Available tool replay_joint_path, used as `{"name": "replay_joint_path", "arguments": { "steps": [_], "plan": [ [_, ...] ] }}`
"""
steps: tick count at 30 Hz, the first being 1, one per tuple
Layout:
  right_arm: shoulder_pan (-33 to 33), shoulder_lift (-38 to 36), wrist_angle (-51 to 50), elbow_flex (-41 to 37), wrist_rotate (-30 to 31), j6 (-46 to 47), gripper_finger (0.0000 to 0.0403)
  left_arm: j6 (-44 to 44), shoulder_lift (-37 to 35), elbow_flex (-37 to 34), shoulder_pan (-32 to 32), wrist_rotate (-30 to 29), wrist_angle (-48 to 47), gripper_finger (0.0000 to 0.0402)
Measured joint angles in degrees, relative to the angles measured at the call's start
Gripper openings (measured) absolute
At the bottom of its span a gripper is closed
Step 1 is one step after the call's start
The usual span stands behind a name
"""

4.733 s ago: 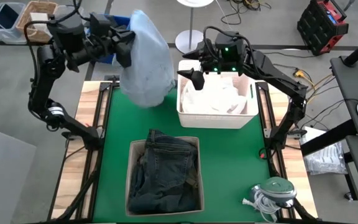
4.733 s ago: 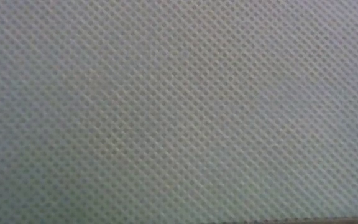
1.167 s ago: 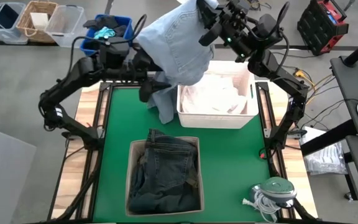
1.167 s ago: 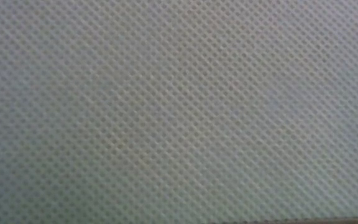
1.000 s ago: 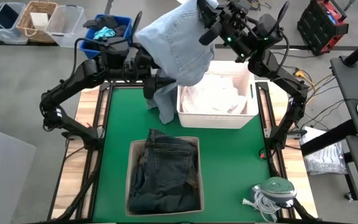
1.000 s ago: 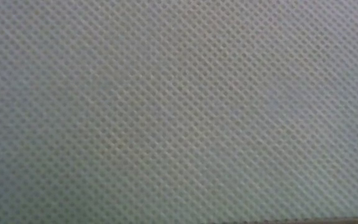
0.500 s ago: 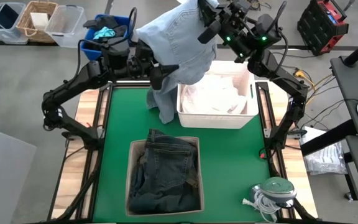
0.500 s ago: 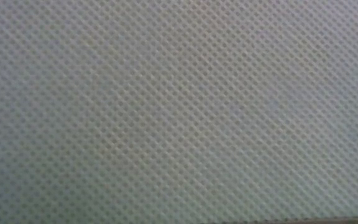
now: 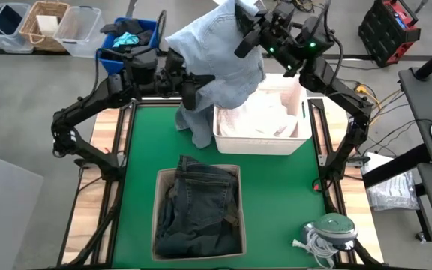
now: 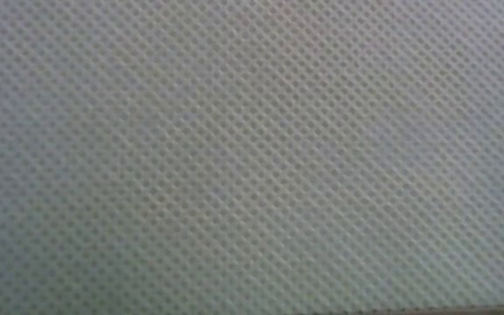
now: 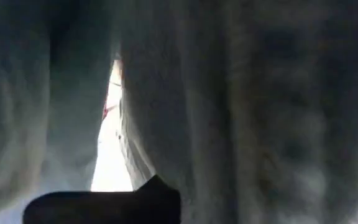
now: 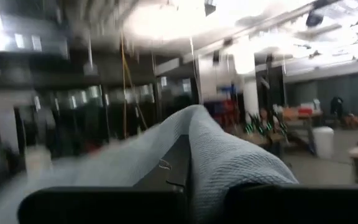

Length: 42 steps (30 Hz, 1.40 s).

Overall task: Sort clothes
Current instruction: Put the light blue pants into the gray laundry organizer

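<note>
High view, item: right gripper (image 9: 240,30), raised at the table's far edge, clamped on the light blue shirt (image 9: 216,52). Shirt hangs over the white bin (image 9: 262,141), tail trailing on the green mat (image 9: 137,165). Left gripper (image 9: 188,88) pressed into the shirt's lower fold; finger state unclear. Advice: secure the lower fold before lifting, keep the cloth taut. Jeans (image 9: 199,206) already binned.

I am seeing pale blue-grey fabric (image 11: 241,106) filling almost the whole view, hanging in soft vertical folds. A narrow bright gap (image 11: 114,149) is showing between two folds, toward seven o'clock. One dark finger (image 11: 104,206) is lying along the six o'clock edge, against the cloth.
</note>
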Motion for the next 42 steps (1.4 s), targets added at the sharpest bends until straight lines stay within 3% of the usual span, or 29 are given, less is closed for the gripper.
{"name": "replay_joint_path", "arguments": {
  "steps": [8,18,24,29,35,38,42],
  "plan": [
    [0.0,-0.6,-18.9,2.0,-0.6,-3.4,0.0062,-3.4,-7.1,0.0,-0.1,1.6,6.6,0.0005],
    [0.0,-0.7,-29.4,2.6,-0.2,-7.1,0.0163,-12.7,-14.3,0.1,0.1,-0.4,18.1,0.0003],
    [1.2,-1.8,-29.3,2.7,-10.0,-21.4,0.0225,-18.0,-16.9,0.2,0.1,0.3,19.4,0.0003],
    [4.2,-2.0,-24.8,2.7,-11.4,-34.9,0.0270,-21.3,-18.5,0.2,0.1,3.7,19.9,0.0002],
    [7.0,-0.6,-17.6,2.7,-14.1,-37.6,0.0311,-22.5,-17.1,0.2,0.1,5.7,19.9,0.0002],
    [7.6,0.7,-15.1,2.7,-14.3,-36.8,0.0315,-24.0,-14.7,0.2,0.0,10.0,20.3,0.0002],
    [7.8,1.3,-15.8,2.7,-17.1,-37.8,0.0308,-25.7,-11.5,0.1,-0.3,10.7,22.8,0.0002]
  ]
}}
